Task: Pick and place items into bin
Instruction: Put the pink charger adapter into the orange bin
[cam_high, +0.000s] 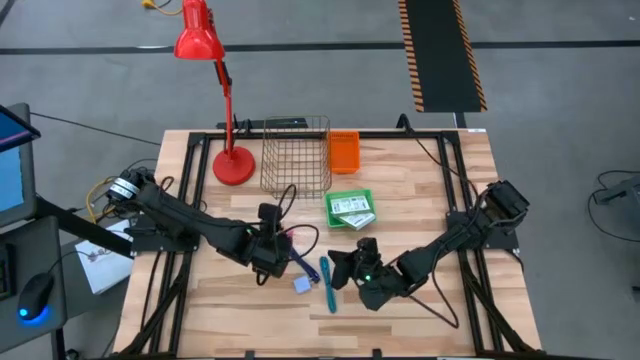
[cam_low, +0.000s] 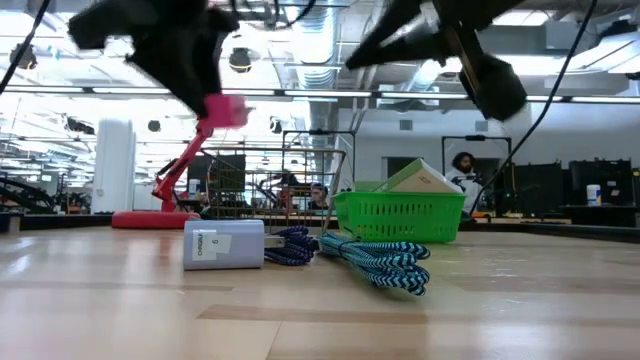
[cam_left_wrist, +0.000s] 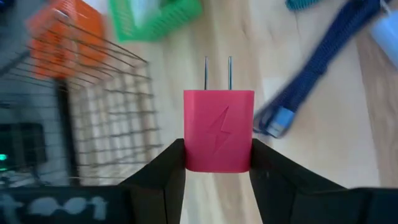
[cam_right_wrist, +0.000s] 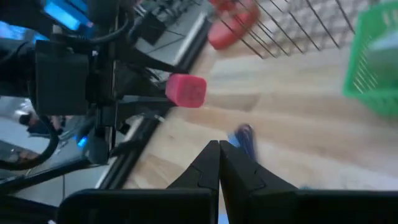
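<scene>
Both arms are dark, almost black, built from slim links with thicker joint blocks. The left arm (cam_high: 185, 222) has a round silver-and-black part at its base end, with yellow and orange wires next to it, and a thin black cable loops just behind its pincer. The right arm (cam_high: 460, 232) shows a small green light close behind its pincer. The fingers (cam_left_wrist: 163, 169) are matte black, flat and angular.

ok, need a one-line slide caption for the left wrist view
Left pincer shut on a pink plug-in charger, prongs pointing forward, above the wood table near the wire basket.
</scene>
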